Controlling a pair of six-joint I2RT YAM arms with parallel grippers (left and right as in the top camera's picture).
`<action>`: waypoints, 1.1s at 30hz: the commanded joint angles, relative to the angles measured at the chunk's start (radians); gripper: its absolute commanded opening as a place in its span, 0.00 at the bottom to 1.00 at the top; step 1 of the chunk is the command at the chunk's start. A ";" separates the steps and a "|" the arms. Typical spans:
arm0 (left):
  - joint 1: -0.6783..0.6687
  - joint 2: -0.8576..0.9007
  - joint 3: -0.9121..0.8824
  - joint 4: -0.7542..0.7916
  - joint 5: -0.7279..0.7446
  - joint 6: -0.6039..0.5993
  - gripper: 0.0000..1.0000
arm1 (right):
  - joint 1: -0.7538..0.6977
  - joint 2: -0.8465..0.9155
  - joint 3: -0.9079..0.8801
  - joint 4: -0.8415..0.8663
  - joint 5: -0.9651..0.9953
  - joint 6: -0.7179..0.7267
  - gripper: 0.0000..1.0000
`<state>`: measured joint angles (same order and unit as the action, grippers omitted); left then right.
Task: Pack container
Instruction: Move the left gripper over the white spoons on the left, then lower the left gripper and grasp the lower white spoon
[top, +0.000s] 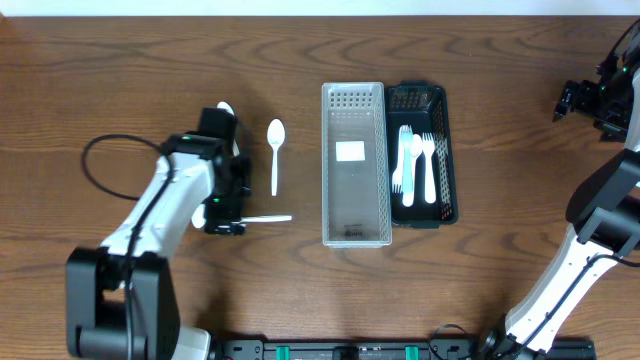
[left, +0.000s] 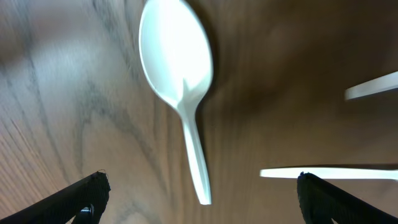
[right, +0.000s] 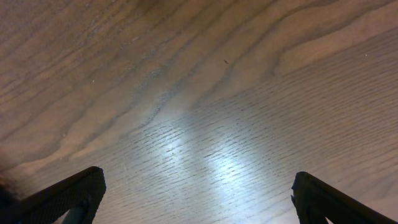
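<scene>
A white plastic spoon (left: 177, 68) lies on the wood table, bowl away from the wrist camera and handle end between my left gripper's (left: 202, 182) open fingers, untouched. From overhead my left gripper (top: 226, 224) hides the middle of this spoon; its bowl (top: 225, 108) and handle end show. A second white spoon (top: 276, 150) and a thin white utensil (top: 266, 218) lie just to the right. A clear container (top: 330, 165) stands at centre, empty except for a label. My right gripper (top: 566, 102) is open and empty at the far right, over bare wood in its wrist view (right: 198, 179).
A black basket (top: 446, 150) touches the clear container's right side and holds several white forks and spoons (top: 415, 165). A black cable (top: 95, 160) loops on the table left of my left arm.
</scene>
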<state>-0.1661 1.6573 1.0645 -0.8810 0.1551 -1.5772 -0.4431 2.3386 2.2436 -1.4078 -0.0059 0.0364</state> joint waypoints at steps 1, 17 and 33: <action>-0.019 0.046 -0.008 -0.003 0.022 -0.029 0.98 | -0.002 -0.008 0.000 0.002 0.002 -0.004 0.99; -0.019 0.084 -0.054 0.076 0.024 0.039 0.98 | -0.002 -0.008 0.000 0.002 0.002 -0.004 0.99; -0.014 0.084 -0.127 0.124 -0.040 0.009 0.98 | -0.002 -0.008 0.000 0.002 0.002 -0.004 0.99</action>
<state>-0.1844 1.7348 0.9512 -0.7605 0.1650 -1.5581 -0.4431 2.3386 2.2436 -1.4078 -0.0059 0.0364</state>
